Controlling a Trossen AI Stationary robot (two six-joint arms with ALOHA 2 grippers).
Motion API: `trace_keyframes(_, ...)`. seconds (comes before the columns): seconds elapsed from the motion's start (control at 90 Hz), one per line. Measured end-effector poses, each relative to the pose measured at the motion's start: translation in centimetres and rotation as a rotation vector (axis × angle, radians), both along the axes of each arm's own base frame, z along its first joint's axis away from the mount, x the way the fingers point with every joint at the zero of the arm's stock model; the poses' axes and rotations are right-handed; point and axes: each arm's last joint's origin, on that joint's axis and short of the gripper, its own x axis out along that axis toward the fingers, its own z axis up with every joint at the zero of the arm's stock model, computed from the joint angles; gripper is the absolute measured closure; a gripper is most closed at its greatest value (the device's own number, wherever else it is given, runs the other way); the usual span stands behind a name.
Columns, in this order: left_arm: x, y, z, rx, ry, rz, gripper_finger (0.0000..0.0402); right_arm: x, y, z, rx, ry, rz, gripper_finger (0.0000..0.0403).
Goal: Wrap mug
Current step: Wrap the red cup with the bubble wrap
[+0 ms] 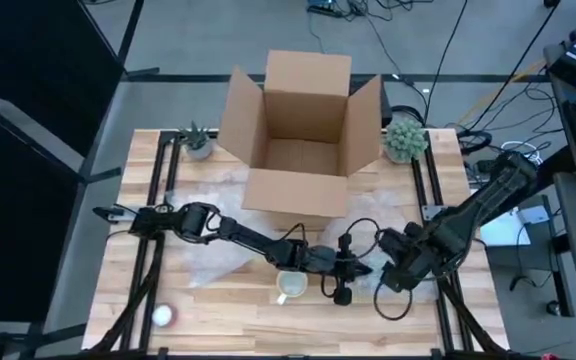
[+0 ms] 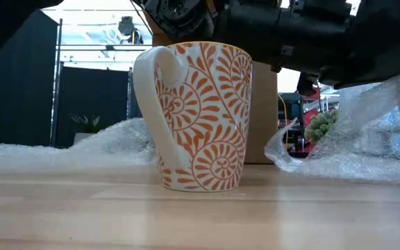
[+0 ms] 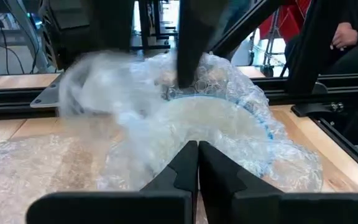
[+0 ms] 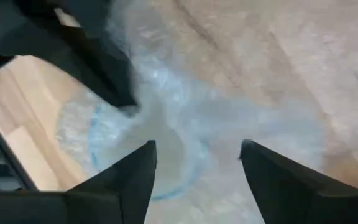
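A white mug (image 2: 200,118) with an orange leaf pattern stands upright on the wooden table, near the front middle (image 1: 290,287). No gripper touches it. Clear bubble wrap (image 1: 218,255) lies spread behind it and heaps up on its right (image 2: 367,139). My left gripper (image 1: 343,268) is shut at that heap (image 3: 197,112), just right of the mug. My right gripper (image 4: 197,168) hovers open above the same heap, its fingers apart over the wrap. A blue ring (image 4: 98,149) shows through the wrap. My left gripper is shut at the near edge of the heaped bubble wrap (image 3: 197,134), coming in level from the table's left. The fingers hide the place of contact, so I cannot tell how many layers they pinch. The wrap rises in a slack mound beyond the fingertips and rests on the table.
An open cardboard box (image 1: 298,140) stands at the far middle, with a small plant on either side (image 1: 196,140) (image 1: 405,138). A small white round thing (image 1: 163,316) lies near the front left. A person (image 3: 353,43) sits beyond the table's right side.
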Motion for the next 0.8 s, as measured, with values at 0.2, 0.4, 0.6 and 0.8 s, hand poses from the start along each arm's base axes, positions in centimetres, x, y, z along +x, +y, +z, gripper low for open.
trace_keyframes(0.2, 0.0, 0.0, 0.0, 0.000, 0.000, 0.000, 0.0402, -1.2, -1.5, 0.4, -0.163, -0.018, -0.124, 0.0184)
trace_keyframes(0.4, 0.0, 0.0, 0.0, 0.000, 0.000, 0.000, 0.0402, 0.4, -0.5, -1.3, -0.214, -0.074, -0.106, 0.0184)
trace_keyframes(0.6, 0.0, 0.0, 0.0, 0.000, 0.000, 0.000, 0.0402, 1.5, 1.4, -3.1, -0.161, 0.016, 0.006, 0.0184)
trace_keyframes(0.8, 0.0, 0.0, 0.0, 0.001, 0.001, 0.000, 0.0402, 1.0, 2.6, -3.2, -0.074, 0.042, 0.059, 0.0184)
